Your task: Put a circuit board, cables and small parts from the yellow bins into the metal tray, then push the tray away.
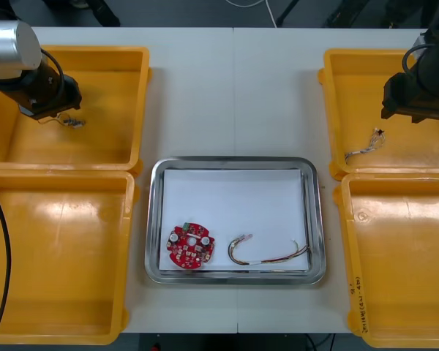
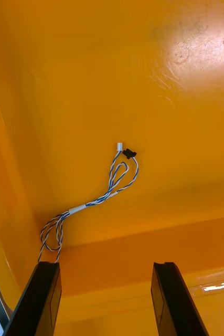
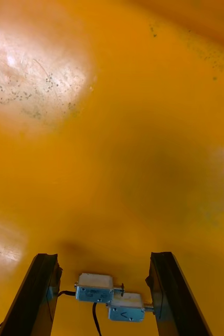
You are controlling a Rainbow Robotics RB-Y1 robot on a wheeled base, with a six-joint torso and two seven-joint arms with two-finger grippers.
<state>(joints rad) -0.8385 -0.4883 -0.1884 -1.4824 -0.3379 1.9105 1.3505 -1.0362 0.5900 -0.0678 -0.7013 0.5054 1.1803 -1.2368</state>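
Observation:
My left gripper (image 1: 57,108) hangs over the far left yellow bin (image 1: 124,66), open, its fingers (image 3: 42,286) standing either side of two small metal parts (image 3: 109,297) with black leads on the bin floor. These small metal parts (image 1: 72,121) lie just beside the gripper in the front view. My right gripper (image 2: 105,265) is open above the far right yellow bin (image 1: 336,80), with a twisted blue and white cable (image 2: 91,202) lying beyond its fingertips. In the front view that cable (image 1: 364,146) lies beside the right gripper (image 1: 413,110). The metal tray (image 1: 234,164) holds a round red circuit board (image 1: 189,246) and a red and yellow cable (image 1: 267,253).
The near left yellow bin (image 1: 58,256) and near right yellow bin (image 1: 402,263) flank the tray. Bare table (image 1: 234,95) lies beyond the tray, between the two far bins.

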